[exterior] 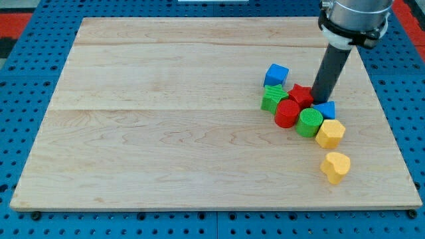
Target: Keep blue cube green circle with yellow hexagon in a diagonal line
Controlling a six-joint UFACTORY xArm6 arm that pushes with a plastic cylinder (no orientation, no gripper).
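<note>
The blue cube (276,74) sits at the upper left of a cluster on the view's right. The green circle (309,123) lies lower in the cluster, touching the yellow hexagon (330,133) on its right. My tip (320,99) stands at the cluster's upper right, beside the red star (301,95) and just above a small blue block (325,109). It is right of and below the blue cube, and above the green circle.
A green star-shaped block (272,98) and a red cylinder (287,113) lie in the cluster too. A yellow heart block (335,166) sits alone below it. The wooden board (166,119) lies on a blue pegboard (26,66).
</note>
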